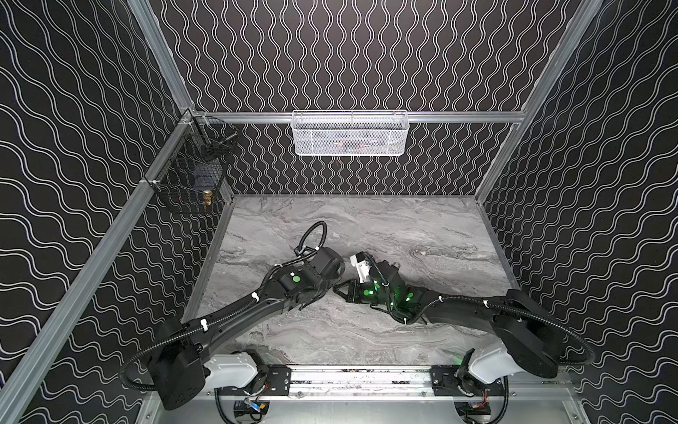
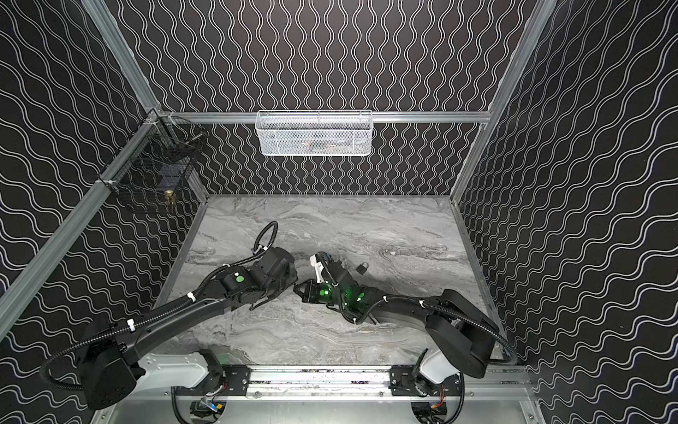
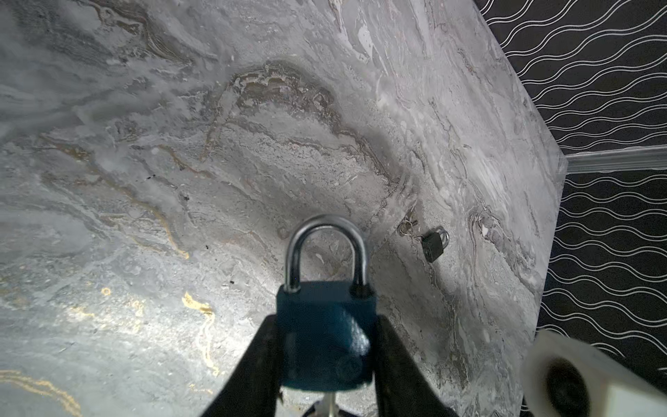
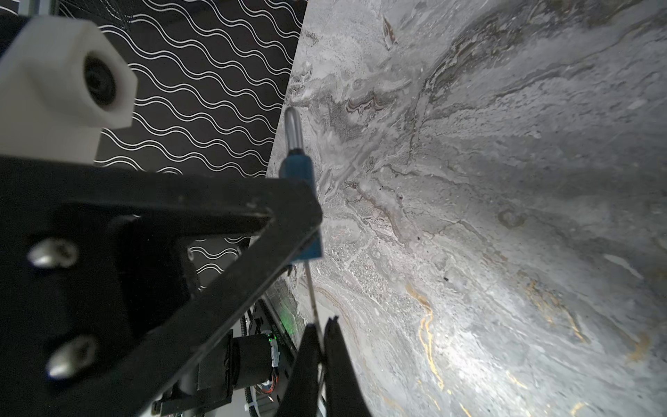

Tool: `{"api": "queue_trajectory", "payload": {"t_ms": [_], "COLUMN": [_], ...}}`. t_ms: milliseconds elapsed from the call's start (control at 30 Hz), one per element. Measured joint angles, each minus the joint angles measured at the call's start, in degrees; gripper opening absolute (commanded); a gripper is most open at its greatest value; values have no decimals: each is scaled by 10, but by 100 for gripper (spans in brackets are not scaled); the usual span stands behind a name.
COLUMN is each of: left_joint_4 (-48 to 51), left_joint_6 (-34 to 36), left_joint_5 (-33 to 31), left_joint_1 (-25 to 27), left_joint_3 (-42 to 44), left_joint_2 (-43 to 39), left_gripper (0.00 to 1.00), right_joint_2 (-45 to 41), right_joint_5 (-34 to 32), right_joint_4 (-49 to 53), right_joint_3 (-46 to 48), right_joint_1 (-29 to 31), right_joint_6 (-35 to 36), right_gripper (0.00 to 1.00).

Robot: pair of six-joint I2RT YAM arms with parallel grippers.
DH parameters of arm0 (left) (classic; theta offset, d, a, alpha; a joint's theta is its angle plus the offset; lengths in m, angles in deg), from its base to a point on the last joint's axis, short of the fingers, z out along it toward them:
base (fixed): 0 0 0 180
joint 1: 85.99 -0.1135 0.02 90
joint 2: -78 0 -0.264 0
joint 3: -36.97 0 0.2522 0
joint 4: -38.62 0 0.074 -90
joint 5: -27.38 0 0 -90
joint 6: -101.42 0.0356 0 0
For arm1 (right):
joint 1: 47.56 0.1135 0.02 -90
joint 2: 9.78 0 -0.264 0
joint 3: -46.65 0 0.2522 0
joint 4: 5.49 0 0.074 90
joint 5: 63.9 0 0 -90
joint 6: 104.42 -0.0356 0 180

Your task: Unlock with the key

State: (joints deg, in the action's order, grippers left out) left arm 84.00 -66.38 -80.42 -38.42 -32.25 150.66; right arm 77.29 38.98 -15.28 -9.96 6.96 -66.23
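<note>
Wavy-lined black walls (image 1: pixel 348 55) enclose your veined grey marble table (image 1: pixel 367 227). Above its middle, your left gripper (image 3: pixel 326 319) clamps the blue padlock (image 3: pixel 326 343) by its boxy body. Your right gripper (image 4: pixel 321 326) pinches the thin key (image 4: pixel 312 289), which is seated in the lock's base.

I cannot see the head of the key (image 4: pixel 312 299), buried in the right gripper (image 4: pixel 321 330); at twelve o'clock the white basket (image 1: pixel 315 139) holds an unreadable blur.
</note>
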Motion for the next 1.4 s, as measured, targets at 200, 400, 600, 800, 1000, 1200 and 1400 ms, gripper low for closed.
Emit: {"api": "queue_trajectory", "payload": {"t_ms": [200,400,600,800,1000,1200,1400], "left_joint_4": [0,-5,-24,-28,-18,-12,-9], "left_joint_6": [0,-1,-12,-15,-15,-13,-10], "left_joint_5": [0,-3,3,13,15,7,1], "left_joint_1": [0,1,1,2,1,12,18], "left_joint_3": [-2,4,17,14,8,8,11], "left_joint_2": [2,-2,-15,-14,-10,-23,-32], "left_gripper": [20,18,18,17,16,16,16], "right_joint_2": [3,-8,-24,-34,-21,-10,0], "right_joint_5": [-8,-7,1,-1,9,19,28], "right_joint_4": [24,54,74,89,89,85,86], "right_joint_3": [-17,-24,-26,-26,-35,-49,-60], "right_joint_1": [0,-5,-12,-13,-13,-14,-15], "right_joint_6": [13,31,41,44,43,39,35], "right_gripper": [0,0,0,0,0,0,0]}}
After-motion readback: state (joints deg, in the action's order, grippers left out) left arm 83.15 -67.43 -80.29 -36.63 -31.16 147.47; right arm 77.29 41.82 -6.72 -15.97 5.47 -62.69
